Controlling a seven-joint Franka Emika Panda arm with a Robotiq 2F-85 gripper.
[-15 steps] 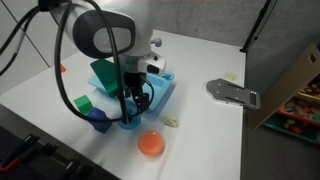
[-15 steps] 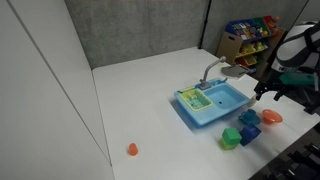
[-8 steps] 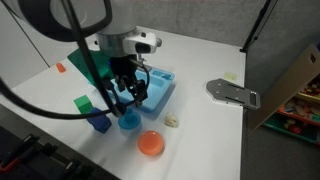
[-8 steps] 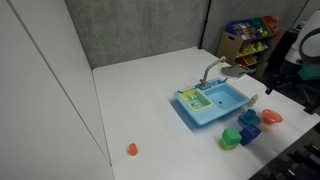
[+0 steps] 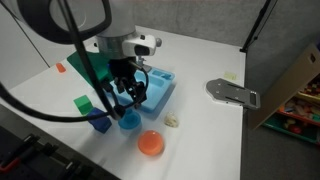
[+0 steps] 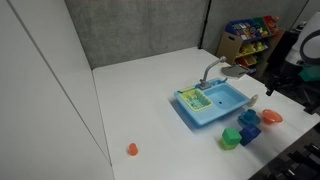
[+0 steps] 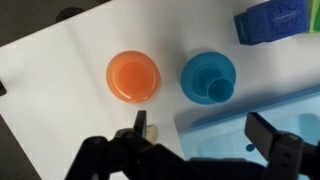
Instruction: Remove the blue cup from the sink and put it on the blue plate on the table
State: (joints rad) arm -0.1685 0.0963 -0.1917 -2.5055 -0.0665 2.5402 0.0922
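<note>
The blue cup (image 7: 219, 89) stands on the blue plate (image 7: 198, 66) on the white table (image 7: 60, 70); both show in an exterior view (image 5: 128, 120). My gripper (image 7: 203, 126) is open and empty, raised above the near edge of the light-blue sink (image 7: 262, 112), apart from the cup. In an exterior view the gripper (image 5: 127, 93) hangs between the sink (image 5: 157, 88) and the plate. The sink with its grey faucet also shows in the exterior view from farther off (image 6: 216, 103).
An orange plate (image 7: 133, 76) lies beside the blue plate. A dark blue block (image 7: 275, 18) and a green block (image 5: 84, 102) stand close by. A small cream object (image 5: 171, 121) lies near the sink. A small orange cup (image 6: 132, 149) stands far off.
A second ago my gripper was already well above the blue plate; it has since risen further and drawn back, leaving the cup on the plate. Nothing has moved in the last half second.
</note>
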